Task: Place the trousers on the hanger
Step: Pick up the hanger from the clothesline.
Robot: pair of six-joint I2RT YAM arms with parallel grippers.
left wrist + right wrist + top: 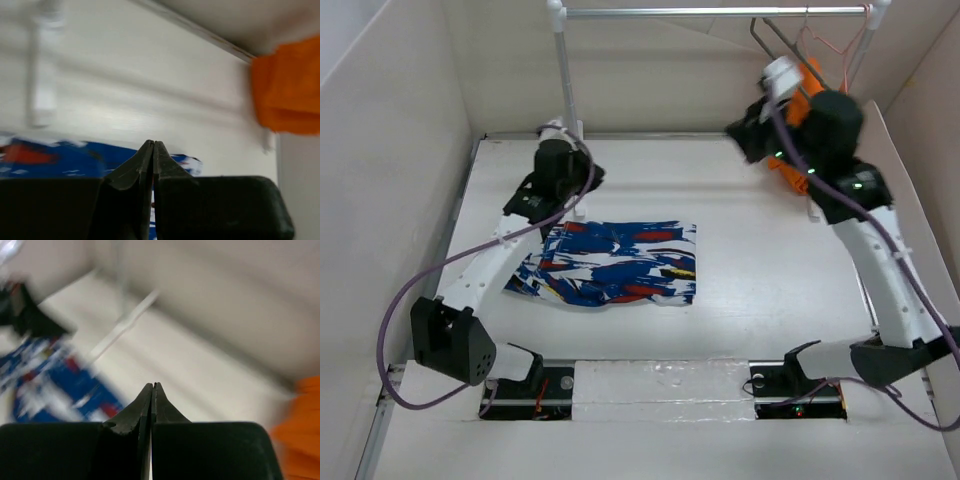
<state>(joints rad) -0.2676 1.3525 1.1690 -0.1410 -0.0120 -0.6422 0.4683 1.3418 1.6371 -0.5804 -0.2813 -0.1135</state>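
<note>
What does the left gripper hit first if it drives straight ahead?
Likely the bare table just beyond the trousers; the left gripper, shut, lines up with their far edge. Depth unclear.

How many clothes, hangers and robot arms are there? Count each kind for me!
Clothes: 2 (trousers, orange garment)
Hangers: 2 (dark grey hanger, thin wire hanger)
Robot arms: 2 (left arm, right arm)
Total: 6
</note>
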